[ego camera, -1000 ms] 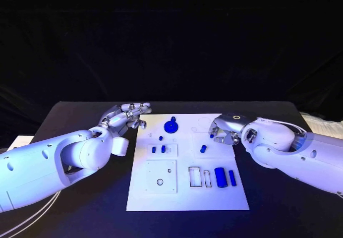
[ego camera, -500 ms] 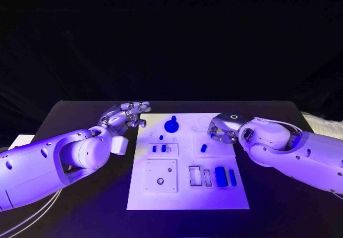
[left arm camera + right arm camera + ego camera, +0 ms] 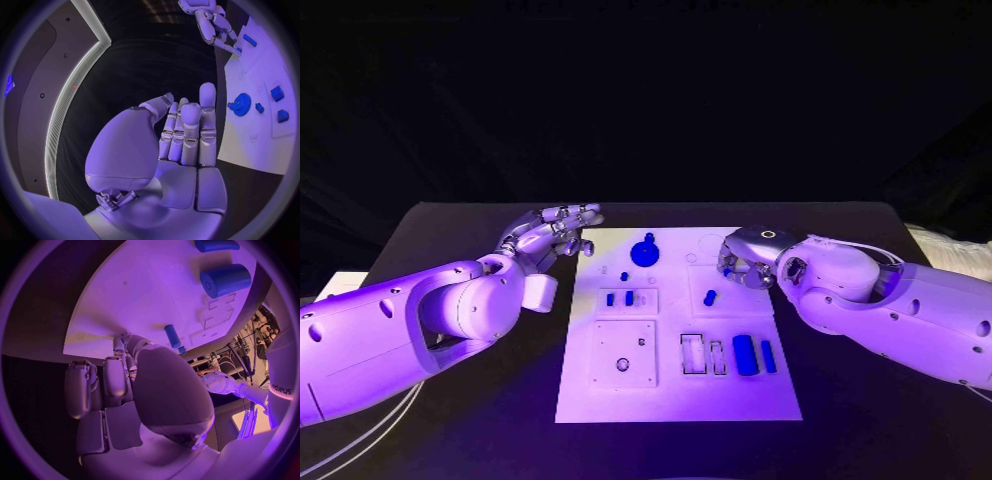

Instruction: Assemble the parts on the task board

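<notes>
Robot hand, right [image 3: 750, 262]: poised over the far right part of the task board [image 3: 678, 400], slightly lower over the plate than a second ago. Its fingers curl inward; the right wrist view shows fingertips [image 3: 120, 344] close above the white surface beside a small blue peg [image 3: 172, 336], but whether anything is pinched I cannot tell.

Robot hand, left [image 3: 554, 234]: hovering over the black worktop [image 3: 459, 225] just beside the board's far left corner, fingers straight and slightly apart, holding nothing. Position essentially unchanged.

Parts, all lying as before:
- Blue gear-like piece [image 3: 646, 252], far centre of the board.
- Small blue peg [image 3: 711, 297], right of centre, near the right hand.
- Two small blue blocks [image 3: 620, 298], in the left-centre recess.
- Blue cylinder [image 3: 744, 355] and slim blue bar [image 3: 769, 356], near right, beside empty slots.

Assessment: only a small repositioning of the right hand; assembly looks early, with a pick from the board's far right likely next.
</notes>
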Robot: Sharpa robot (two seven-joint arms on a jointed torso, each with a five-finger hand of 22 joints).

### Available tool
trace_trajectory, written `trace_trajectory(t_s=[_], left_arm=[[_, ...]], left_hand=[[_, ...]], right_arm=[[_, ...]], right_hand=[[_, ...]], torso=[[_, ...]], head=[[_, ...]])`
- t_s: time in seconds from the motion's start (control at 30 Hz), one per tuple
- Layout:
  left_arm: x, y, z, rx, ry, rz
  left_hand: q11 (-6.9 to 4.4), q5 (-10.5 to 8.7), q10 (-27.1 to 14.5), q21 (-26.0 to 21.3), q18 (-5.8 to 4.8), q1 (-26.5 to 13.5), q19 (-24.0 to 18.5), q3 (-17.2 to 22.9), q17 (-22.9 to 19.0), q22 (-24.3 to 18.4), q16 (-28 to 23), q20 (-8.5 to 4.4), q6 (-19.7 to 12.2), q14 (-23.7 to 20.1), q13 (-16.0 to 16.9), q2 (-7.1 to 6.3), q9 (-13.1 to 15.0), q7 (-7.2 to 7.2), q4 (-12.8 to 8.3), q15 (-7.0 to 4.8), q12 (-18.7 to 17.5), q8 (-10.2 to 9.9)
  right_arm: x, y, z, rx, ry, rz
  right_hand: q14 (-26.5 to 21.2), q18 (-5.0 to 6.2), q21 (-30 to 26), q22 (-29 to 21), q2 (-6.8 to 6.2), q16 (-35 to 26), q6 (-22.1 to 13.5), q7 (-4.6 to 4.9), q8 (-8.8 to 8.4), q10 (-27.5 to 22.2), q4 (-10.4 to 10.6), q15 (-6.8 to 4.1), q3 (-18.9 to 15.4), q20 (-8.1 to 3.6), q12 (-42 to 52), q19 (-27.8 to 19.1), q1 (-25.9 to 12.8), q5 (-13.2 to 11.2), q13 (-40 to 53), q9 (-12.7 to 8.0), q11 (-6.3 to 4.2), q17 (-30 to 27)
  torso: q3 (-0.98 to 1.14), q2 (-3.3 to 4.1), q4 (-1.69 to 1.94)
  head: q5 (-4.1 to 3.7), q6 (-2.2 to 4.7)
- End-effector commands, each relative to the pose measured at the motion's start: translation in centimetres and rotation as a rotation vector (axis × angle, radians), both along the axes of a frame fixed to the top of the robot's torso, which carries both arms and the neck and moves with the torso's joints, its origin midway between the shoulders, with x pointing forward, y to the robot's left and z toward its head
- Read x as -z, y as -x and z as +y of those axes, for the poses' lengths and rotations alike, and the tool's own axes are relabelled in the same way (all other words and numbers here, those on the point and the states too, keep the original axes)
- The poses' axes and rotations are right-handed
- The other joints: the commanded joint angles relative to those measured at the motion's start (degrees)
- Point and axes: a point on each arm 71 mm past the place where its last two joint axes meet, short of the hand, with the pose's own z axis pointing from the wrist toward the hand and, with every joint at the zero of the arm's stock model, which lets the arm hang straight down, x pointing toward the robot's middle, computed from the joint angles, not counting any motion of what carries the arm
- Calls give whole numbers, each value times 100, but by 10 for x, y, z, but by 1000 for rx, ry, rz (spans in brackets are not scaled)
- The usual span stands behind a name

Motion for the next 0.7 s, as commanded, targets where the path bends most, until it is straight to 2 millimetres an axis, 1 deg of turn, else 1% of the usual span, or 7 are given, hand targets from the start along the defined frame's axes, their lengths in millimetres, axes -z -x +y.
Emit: trace_trajectory(t_s=[0.03, 0.23, 0.33, 0.53, 0.6, 0.63, 0.7], left_arm=[[-1, 1, -2, 11, 14, -3], [-1, 0, -1, 10, 12, 0], [0, 1, -1, 13, 10, 7], [1, 1, -2, 19, 8, 17], [1, 0, -2, 18, 5, 22], [2, 0, -1, 17, 3, 24], [2, 0, -1, 17, 2, 26]], left_hand=[[-3, 17, -42, -18, 109, 42, -27, -9, -4, -7, -18, 17, -47, -36, -9, 22, -5, -7, -31, 15, 35, -36], [-2, 18, -46, -19, 109, 43, -27, -11, -6, -8, -19, 18, -51, -37, -9, 22, -5, -5, -33, 17, 35, -37], [3, 17, -56, -23, 108, 38, -27, -17, -11, -10, -20, 20, -61, -40, -9, 20, -5, -1, -34, 20, 37, -39], [21, 14, -103, -40, 105, 7, -26, -56, -20, -22, -15, 32, -112, -50, -11, 14, -5, 18, -31, 36, 46, -43], [24, 14, -111, -42, 105, 4, -25, -61, -28, -24, -17, 34, -122, -53, -11, 13, -5, 21, -31, 38, 48, -45], [26, 13, -115, -44, 105, 2, -25, -65, -38, -25, -21, 35, -127, -57, -11, 12, -5, 22, -32, 39, 49, -45], [28, 13, -122, -47, 105, 0, -25, -70, -43, -27, -23, 37, -135, -60, -11, 11, -5, 25, -33, 41, 51, -46]], right_arm=[[4, 2, 1, 4, 31, -11], [0, 5, 3, -4, 4, -44], [-4, 7, 4, -7, -15, -63], [-11, 11, 4, -8, -46, -83], [-13, 12, 5, -11, -54, -87], [-15, 14, 6, -15, -59, -90], [-17, 16, 8, -20, -65, -93]], right_hand=[[205, 14, 27, 312, 69, 8, 32, 16, 4, 161, -37, -37, 99, -27, -43, 5, 8, -30, -7, 12, -100, -1], [205, 11, 36, 326, 39, 18, 33, 30, -18, 191, -120, -30, 219, -21, -92, 13, -52, -35, -27, 33, -90, 2], [206, 9, 41, 333, 26, 22, 30, 31, -31, 198, -158, -25, 278, -18, -116, 17, -76, -34, -34, 41, -87, 3], [207, 7, 47, 343, -1, 32, 23, 42, -51, 203, -204, -19, 358, -12, -150, 22, -127, -36, -40, 52, -77, 9], [206, 7, 48, 345, -14, 33, 22, 46, -57, 206, -219, -13, 380, -7, -160, 23, -146, -25, -41, 56, -72, 8], [206, 7, 48, 344, -24, 33, 22, 52, -62, 207, -229, -7, 397, -3, -169, 21, -165, -17, -42, 59, -70, 6], [206, 7, 48, 344, -24, 33, 22, 52, -62, 207, -229, -7, 397, -3, -169, 21, -165, -17, -42, 59, -70, 6]], torso=[[0, -3, 2], [1, -2, 0], [-3, -6, -1], [-4, -6, -2], [-1, -2, -6], [4, -4, -9], [6, -6, -8]], head=[[0, -2], [-2, -7], [-7, -8], [-15, 3], [-16, 18], [-15, 19], [-17, 12]])
